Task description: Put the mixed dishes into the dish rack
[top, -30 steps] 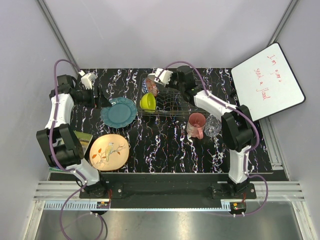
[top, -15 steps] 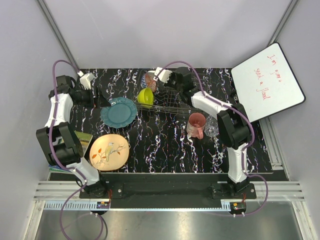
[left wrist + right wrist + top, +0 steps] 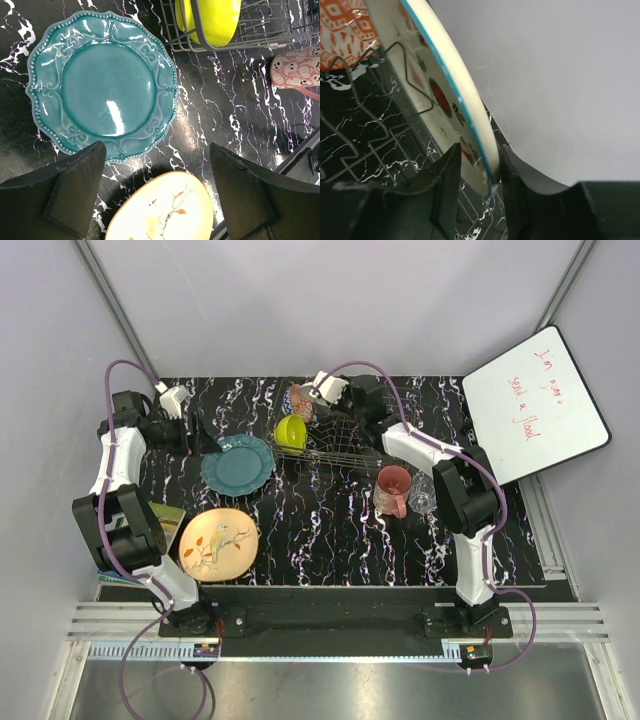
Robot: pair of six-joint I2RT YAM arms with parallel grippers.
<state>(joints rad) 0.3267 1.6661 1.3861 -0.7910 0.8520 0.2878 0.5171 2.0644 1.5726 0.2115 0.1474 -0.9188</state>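
Note:
My right gripper (image 3: pixel 478 161) is opening around the rim of the white plate with red slices (image 3: pixel 435 65), on edge over the wires of the dish rack (image 3: pixel 370 145), next to the red patterned bowl (image 3: pixel 345 30). In the top view the right gripper (image 3: pixel 318 408) is over the middle of the rack's (image 3: pixel 350 450) back side. The lime-yellow bowl (image 3: pixel 291 432) sits on its side in the rack. My left gripper (image 3: pixel 156 150) is open and empty above the teal plate's left edge, behind the peach floral plate (image 3: pixel 160 210). The pink mug (image 3: pixel 392 490) and the clear glass (image 3: pixel 425 492) stand in front of the rack's right part.
A white board with red writing (image 3: pixel 535 400) leans at the back right. A green book (image 3: pixel 165 520) lies at the left edge beside the peach plate. The table's back wall is close behind the rack.
My right gripper has moved a little back and left with the white plate. The rack and the lime-yellow bowl have shifted toward the back. The left arm has not moved.

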